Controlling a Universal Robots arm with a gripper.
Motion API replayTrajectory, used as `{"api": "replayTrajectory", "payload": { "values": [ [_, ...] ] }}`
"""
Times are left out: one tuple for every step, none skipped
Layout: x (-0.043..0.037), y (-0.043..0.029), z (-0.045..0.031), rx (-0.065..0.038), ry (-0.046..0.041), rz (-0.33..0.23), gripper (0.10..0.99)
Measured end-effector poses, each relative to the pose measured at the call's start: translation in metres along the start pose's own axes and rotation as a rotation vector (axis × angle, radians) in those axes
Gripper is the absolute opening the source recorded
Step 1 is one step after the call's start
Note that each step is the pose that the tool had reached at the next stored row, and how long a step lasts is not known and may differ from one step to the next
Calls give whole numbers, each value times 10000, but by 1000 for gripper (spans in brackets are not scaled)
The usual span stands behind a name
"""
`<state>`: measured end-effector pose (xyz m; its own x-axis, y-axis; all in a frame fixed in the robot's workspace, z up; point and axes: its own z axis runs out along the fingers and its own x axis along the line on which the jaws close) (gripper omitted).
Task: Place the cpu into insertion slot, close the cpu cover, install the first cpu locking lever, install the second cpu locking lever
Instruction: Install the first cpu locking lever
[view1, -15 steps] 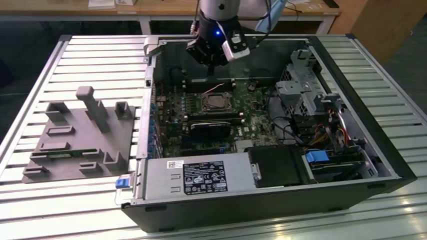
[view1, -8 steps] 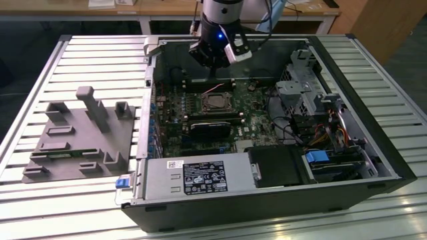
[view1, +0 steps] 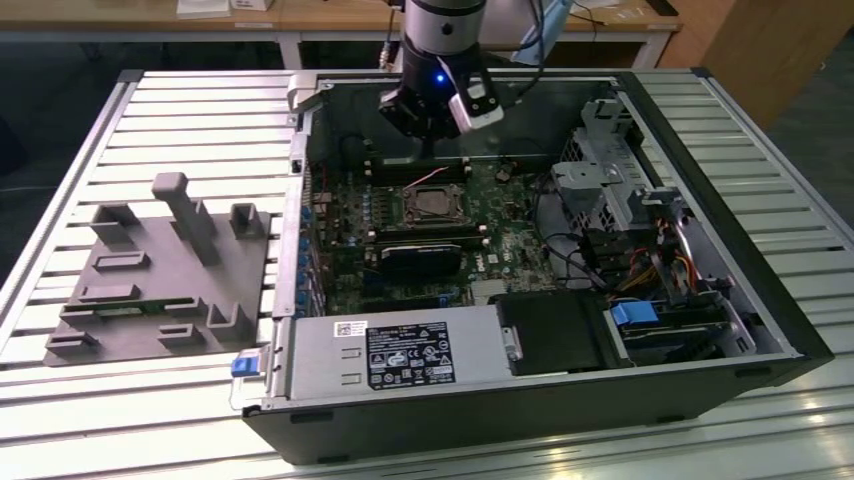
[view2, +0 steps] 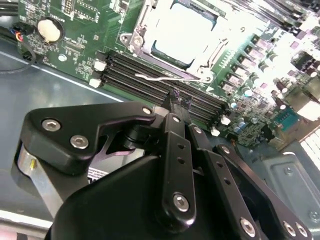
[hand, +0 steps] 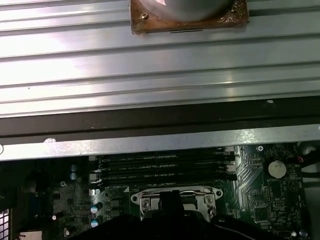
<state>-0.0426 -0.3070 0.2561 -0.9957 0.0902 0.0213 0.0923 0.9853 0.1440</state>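
Two fingers of the tool (view2: 179, 98) are pressed together and hold nothing (as far as I see). Just beyond the tips lies a thin locking lever (view2: 159, 78), then the cpu cover (view2: 212, 52) down over the cpu (view2: 182, 30) in the insertion slot (view1: 430, 206). A slightly misplaced push could slip off the wire and scrape the memory slots (view2: 145, 85).

One computer case (view1: 534, 425) on one slatted surface (view1: 80, 420). One grey fixture (view1: 160, 270) near the surface's edge at the exterior view's left. One arm, one tool (view2: 176, 100). Inside the case: one cpu (view2: 182, 30), one insertion slot (view1: 406, 206), one cpu cover (view2: 143, 31), one coin battery (view2: 49, 30), one labelled power supply (view1: 387, 355), one black heatsink block (view1: 416, 262). Four memory slots (view2: 150, 82) beside the socket; the second bank (view1: 424, 236) is probably four too.
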Motion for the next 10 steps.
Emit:
{"api": "replayTrajectory", "payload": {
  "values": [
    [0, -6, 2, -57, -47, -8, 102],
    [0, -11, 3, -116, -102, -17, 102],
    [0, -15, 4, -177, -169, -29, 102],
    [0, -19, 4, -240, -251, -43, 102],
    [1, -23, 5, -297, -324, -56, 102],
    [2, -29, 6, -348, -386, -68, 102],
    [2, -37, 9, -381, -422, -74, 102],
    [2, -38, 11, -385, -428, -74, 102],
    [2, -38, 11, -385, -428, -74, 102],
    [2, -38, 11, -384, -428, -74, 102]
  ]
}}
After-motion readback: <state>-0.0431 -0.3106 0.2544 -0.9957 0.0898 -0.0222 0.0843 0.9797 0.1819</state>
